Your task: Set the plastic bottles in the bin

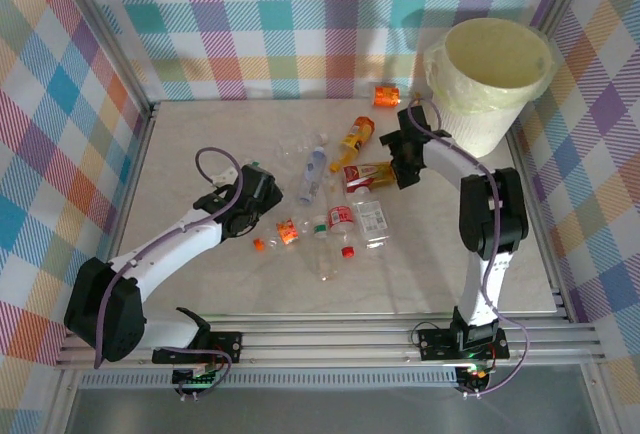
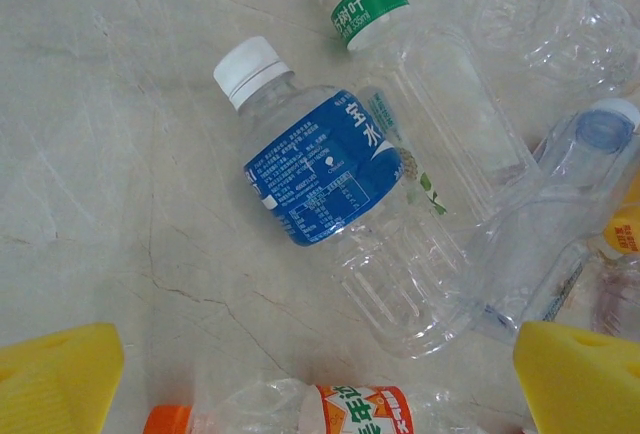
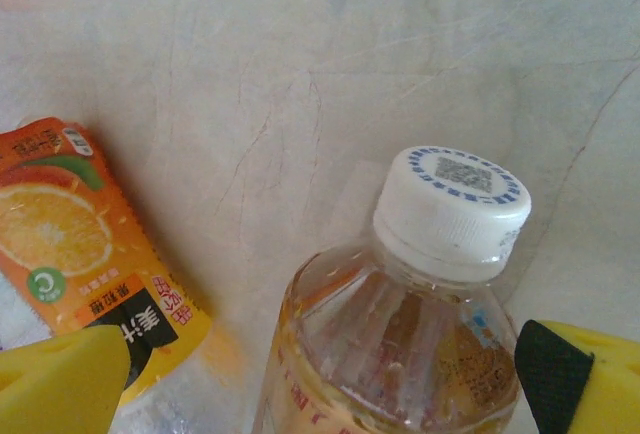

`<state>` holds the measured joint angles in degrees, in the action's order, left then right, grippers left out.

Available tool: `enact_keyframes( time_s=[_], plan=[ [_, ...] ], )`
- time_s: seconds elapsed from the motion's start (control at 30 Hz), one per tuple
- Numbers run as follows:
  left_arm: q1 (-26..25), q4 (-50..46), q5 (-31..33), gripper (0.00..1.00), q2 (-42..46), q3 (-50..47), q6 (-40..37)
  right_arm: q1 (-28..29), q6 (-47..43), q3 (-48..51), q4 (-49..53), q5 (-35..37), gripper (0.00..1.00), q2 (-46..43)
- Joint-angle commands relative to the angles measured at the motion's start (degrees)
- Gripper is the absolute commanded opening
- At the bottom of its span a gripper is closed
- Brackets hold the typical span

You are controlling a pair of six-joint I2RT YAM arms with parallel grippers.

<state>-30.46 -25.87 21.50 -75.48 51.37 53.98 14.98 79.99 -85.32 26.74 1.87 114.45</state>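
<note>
Plastic bottles (image 1: pixel 340 209) are scattered mid-table (image 1: pixel 180 134); the bin (image 1: pixel 480 119) is set at the far right corner. Left gripper (image 2: pixel 320 384) is spread wide over a blue-labelled bottle (image 2: pixel 325 169). Right gripper (image 3: pixel 320 374) is spread wide about a white-capped bottle (image 3: pixel 400 354). Bottles are judged light, crushable and slick, best taken across the body.

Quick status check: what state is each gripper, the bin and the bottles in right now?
left gripper, open, empty, over the blue-label bottle.
right gripper, open, astride the QR-cap bottle, not clamped.
blue-label bottle, lying flat, cap on.
QR-cap bottle, cap on, on the table.
bin, upright, bag-lined, no bottle visible inside.
plastic bottles, scattered on the table, outside the bin.
</note>
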Motion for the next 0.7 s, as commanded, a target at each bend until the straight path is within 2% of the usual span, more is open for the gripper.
enact_keyframes(
  time_s=[0.0, 0.43, 0.67],
  plan=[
    [1.06, 0.07, -0.15, 1.00, 0.53, -1.37, -2.06, 0.30, 3.09, -3.64, 4.32, -2.09, 1.00, 3.07],
    [1.36, 2.35, -1.40, 1.00, 1.09, -2.90, -5.37, 0.34, 3.34, -6.64, 4.94, -8.18, 0.99, 8.41],
    [1.37, 3.72, -3.06, 1.00, -0.22, -2.99, -6.14, 0.22, 3.01, -3.57, 0.45, -7.87, 0.86, 6.54]
  ],
)
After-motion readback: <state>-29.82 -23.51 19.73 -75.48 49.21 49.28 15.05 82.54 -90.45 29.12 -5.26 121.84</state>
